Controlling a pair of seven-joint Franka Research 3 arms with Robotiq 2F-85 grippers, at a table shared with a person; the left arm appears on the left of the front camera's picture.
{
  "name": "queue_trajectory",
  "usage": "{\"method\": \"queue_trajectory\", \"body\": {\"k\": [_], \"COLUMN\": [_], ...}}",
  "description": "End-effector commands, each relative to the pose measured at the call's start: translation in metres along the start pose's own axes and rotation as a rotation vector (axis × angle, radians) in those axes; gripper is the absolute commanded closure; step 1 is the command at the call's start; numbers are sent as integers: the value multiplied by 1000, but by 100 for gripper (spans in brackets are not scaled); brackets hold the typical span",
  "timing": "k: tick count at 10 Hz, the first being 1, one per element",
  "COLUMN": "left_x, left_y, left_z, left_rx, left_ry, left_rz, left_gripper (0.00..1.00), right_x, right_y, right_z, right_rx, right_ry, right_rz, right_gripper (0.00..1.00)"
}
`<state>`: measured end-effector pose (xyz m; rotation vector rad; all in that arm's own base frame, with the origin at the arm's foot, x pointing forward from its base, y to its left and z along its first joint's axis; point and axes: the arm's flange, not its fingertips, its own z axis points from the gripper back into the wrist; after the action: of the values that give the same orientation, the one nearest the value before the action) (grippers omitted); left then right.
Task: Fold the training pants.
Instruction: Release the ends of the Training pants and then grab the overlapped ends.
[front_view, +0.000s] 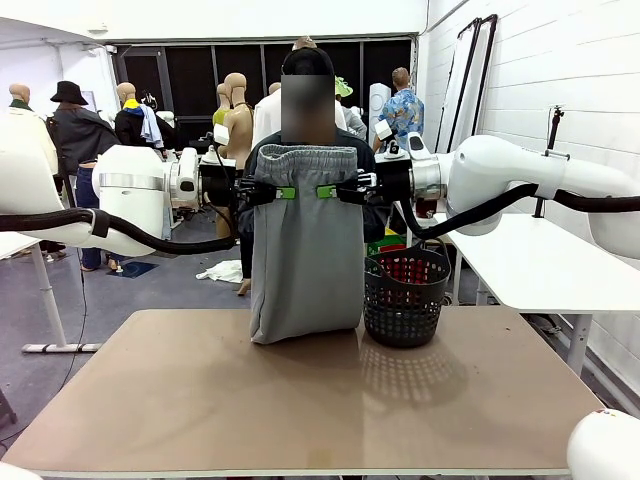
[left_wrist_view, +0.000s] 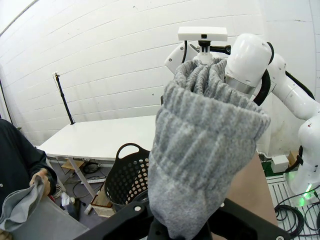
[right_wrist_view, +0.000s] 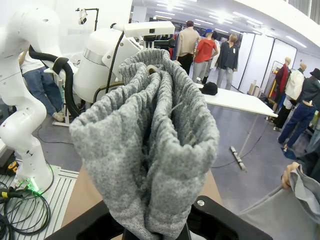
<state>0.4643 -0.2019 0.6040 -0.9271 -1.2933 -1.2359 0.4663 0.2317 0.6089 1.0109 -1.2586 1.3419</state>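
The pants (front_view: 305, 250) hang upright, their bottom fold resting on the counter (front_view: 300, 400), with a black basket (front_view: 405, 295) just beside them. The left claw (front_view: 285, 192) and right claw (front_view: 327, 191) each clench the waistband. Behind, a person's hand (left_wrist_view: 41, 184) holds grey cloth.

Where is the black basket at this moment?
In the front view, the black basket stands on the table near its far edge, just right of the hanging grey pants.

Bright, even indoor light; wrist views bend edges.
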Motion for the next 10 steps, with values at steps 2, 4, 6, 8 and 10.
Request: {"method": "queue_trajectory", "body": {"k": [2, 4, 6, 8, 10], "left_x": [4, 4, 4, 4, 4], "left_y": [-3, -3, -3, -3, -3], "left_z": [1, 1, 1, 1, 1], "left_rx": [9, 9, 9, 9, 9], "left_ry": [3, 3, 3, 3, 3], "left_rz": [-4, -4, -4, -4, -4], "left_gripper": [100, 100, 100, 100, 100], "right_x": [2, 2, 2, 2, 2], "right_y": [2, 2, 2, 2, 2], "right_z": [-2, -2, -2, -2, -2], "right_rx": [-2, -2, -2, -2, -2], "right_ry": [0, 0, 0, 0, 0], "right_rz": [14, 14, 14, 14, 14], "right_gripper": [100, 100, 100, 100, 100]}}
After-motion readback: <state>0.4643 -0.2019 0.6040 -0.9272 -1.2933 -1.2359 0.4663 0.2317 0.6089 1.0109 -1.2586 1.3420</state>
